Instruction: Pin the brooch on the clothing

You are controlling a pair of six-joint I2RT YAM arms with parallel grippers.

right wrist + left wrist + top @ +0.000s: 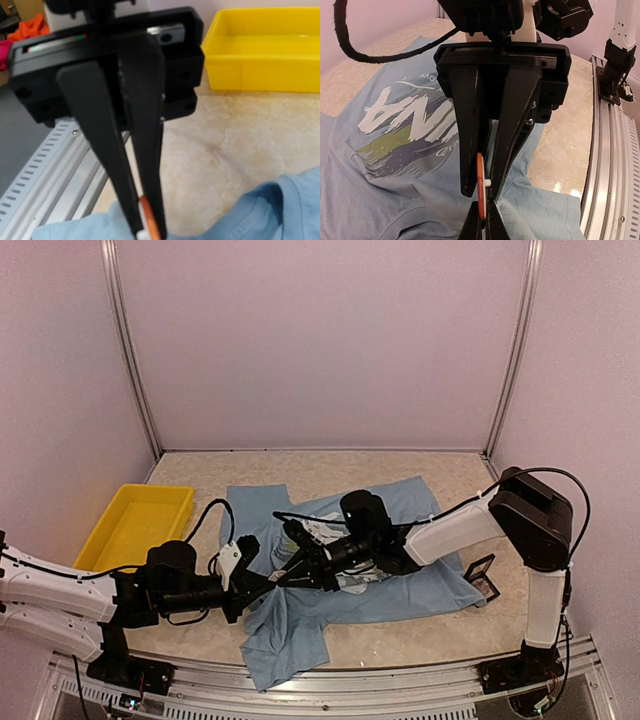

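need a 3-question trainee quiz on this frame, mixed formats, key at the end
1. True or false: the left gripper and the right gripper meet at the brooch above the T-shirt.
2. The brooch's disc is: A green, B orange, C blue.
3. Which arm is the yellow tray nearer?
Key: 1 true; 2 B; 3 the left arm.

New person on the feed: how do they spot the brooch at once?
Find the light blue T-shirt; the left end effector and right end effector meet tip to tip above it. Between them sits the brooch: a thin orange disc, edge-on, with a small white stub.
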